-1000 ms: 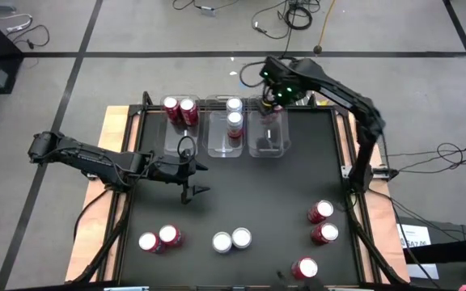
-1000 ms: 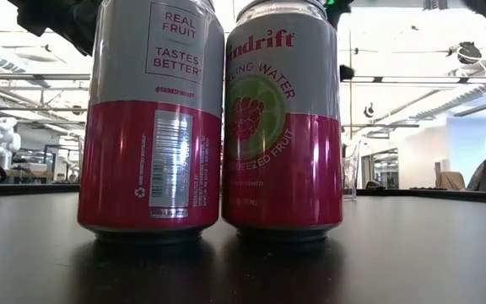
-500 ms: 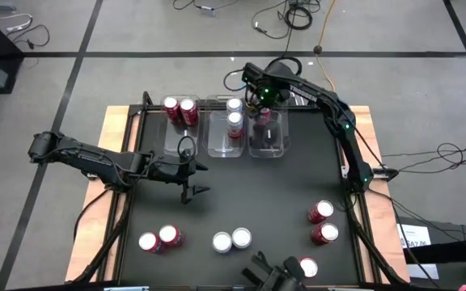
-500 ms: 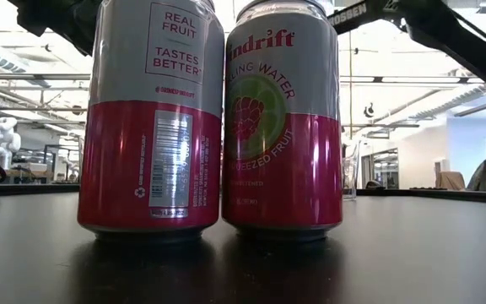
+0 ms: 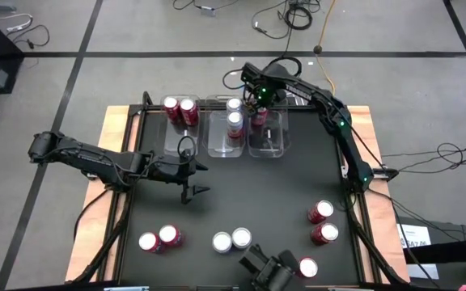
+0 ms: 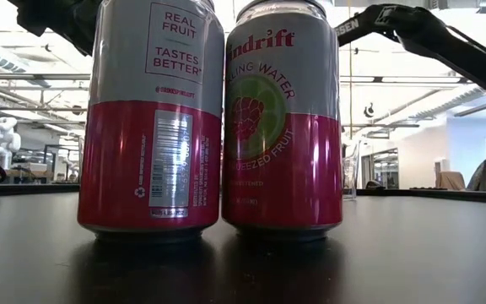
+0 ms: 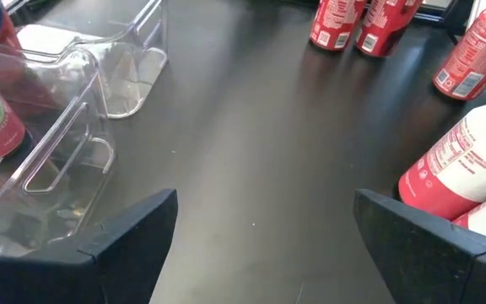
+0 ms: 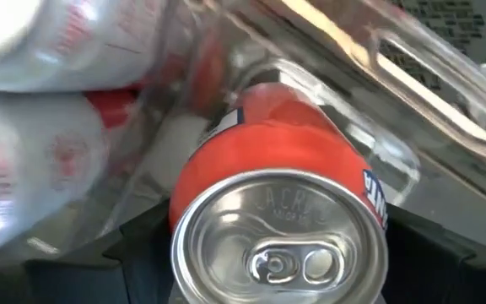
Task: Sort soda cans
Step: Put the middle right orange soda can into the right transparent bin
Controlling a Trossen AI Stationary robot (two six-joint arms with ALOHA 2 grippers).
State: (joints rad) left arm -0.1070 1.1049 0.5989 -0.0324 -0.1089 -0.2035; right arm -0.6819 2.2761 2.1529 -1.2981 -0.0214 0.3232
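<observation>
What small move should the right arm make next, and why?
Probably open the right tool a little more, then lift straight up. It sits over the right bin, and the wrist view shows a red can standing between its fingers, inside the clear walls. The left tool waits open at mid-table.

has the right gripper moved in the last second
Yes. In the high view the right gripper has shifted toward the left side of the table, staying over the far part of the right-hand bin.
</observation>
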